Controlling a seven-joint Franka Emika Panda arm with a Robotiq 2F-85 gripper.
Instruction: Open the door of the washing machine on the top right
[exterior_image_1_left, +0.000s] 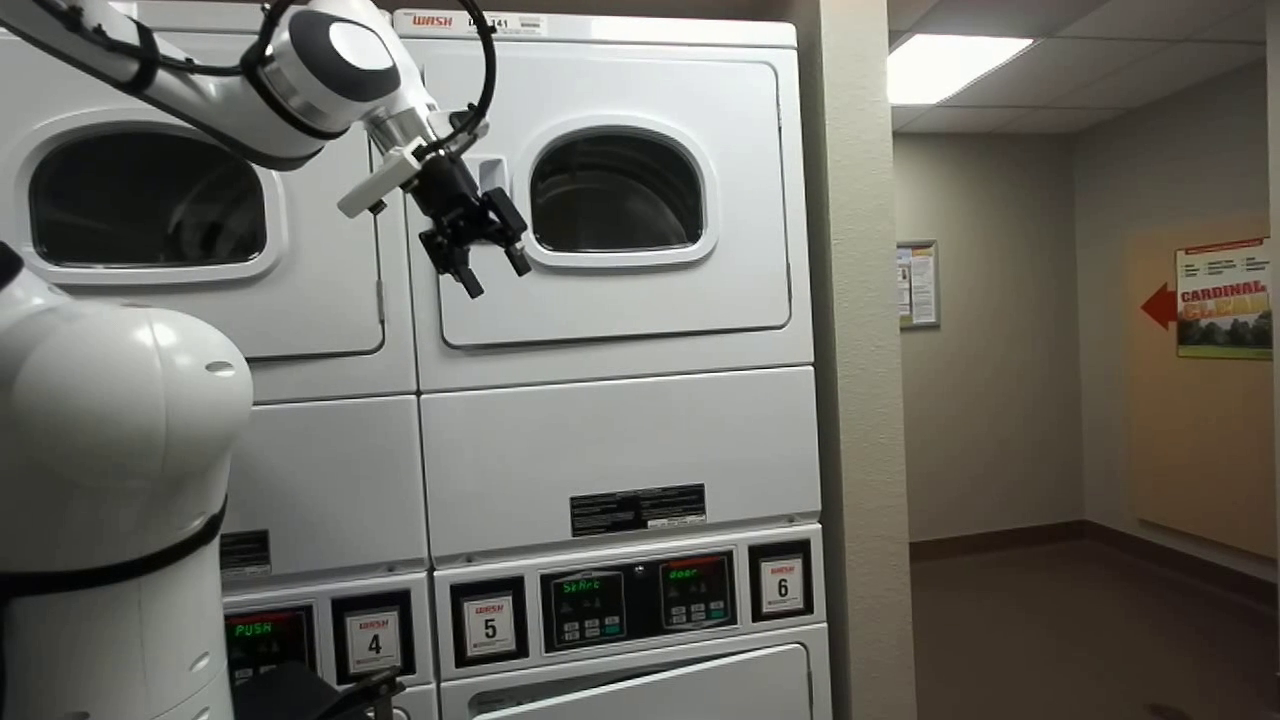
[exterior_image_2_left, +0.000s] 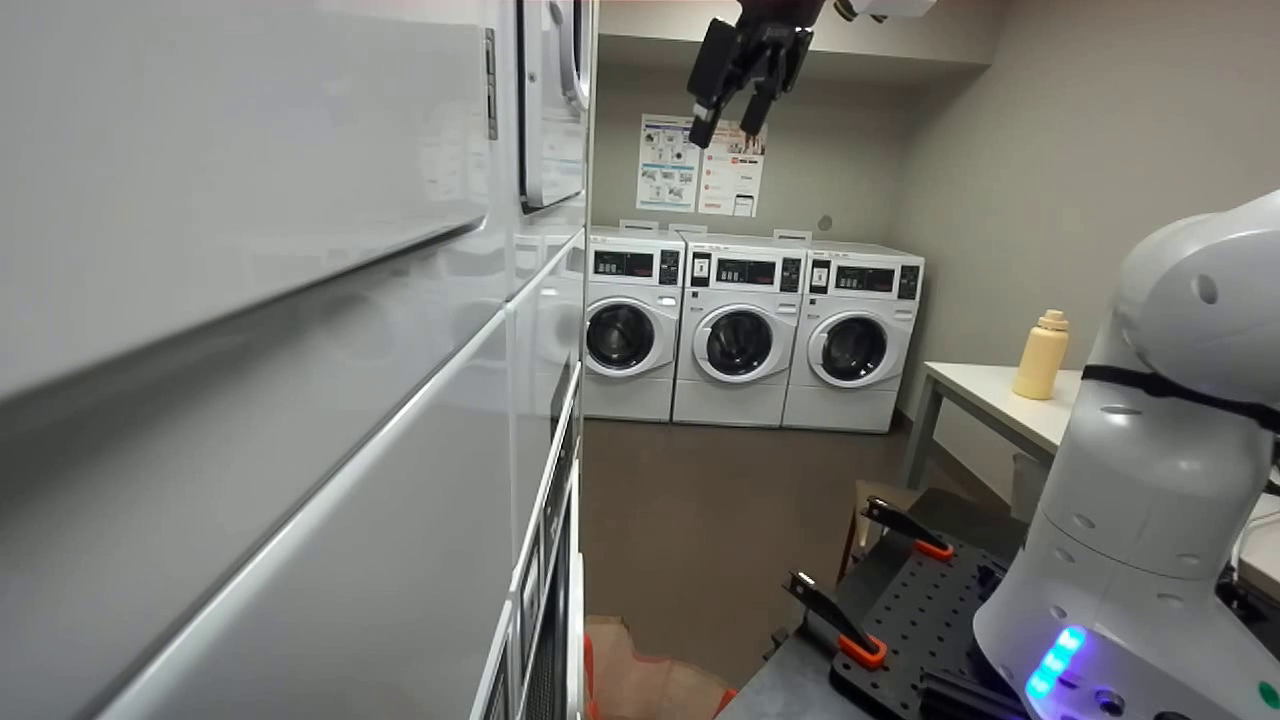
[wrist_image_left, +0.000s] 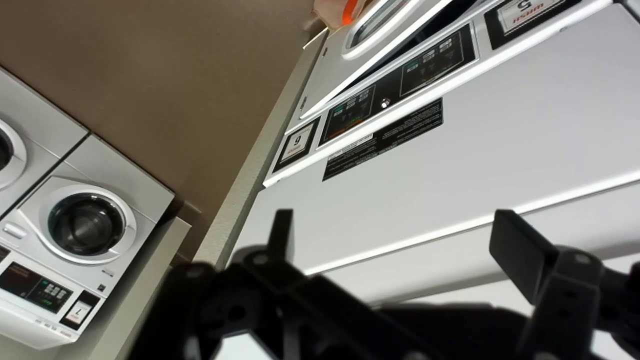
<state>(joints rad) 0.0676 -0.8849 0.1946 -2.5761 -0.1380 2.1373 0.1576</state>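
The top right machine's white door (exterior_image_1_left: 620, 305) has a dark oval window (exterior_image_1_left: 618, 190) and looks shut in an exterior view. Its recessed handle (exterior_image_1_left: 492, 174) is left of the window, partly hidden behind my wrist. In an exterior view the door (exterior_image_2_left: 553, 120) shows edge-on. My gripper (exterior_image_1_left: 496, 270) is open and empty, pointing down in front of the door's lower left, below the handle. In an exterior view the gripper (exterior_image_2_left: 729, 125) stands apart from the door. In the wrist view the gripper's fingers (wrist_image_left: 395, 245) are wide apart, with the door's lower part (wrist_image_left: 470, 295) behind them.
A lower machine's door (exterior_image_1_left: 700, 690) stands partly open. The left upper machine (exterior_image_1_left: 150, 300) adjoins. A wall pillar (exterior_image_1_left: 865, 350) flanks the right side. Clamps (exterior_image_2_left: 840, 620) hold the robot's base plate. A table with a yellow bottle (exterior_image_2_left: 1042, 355) and several front-loading washers (exterior_image_2_left: 738, 340) stand farther back.
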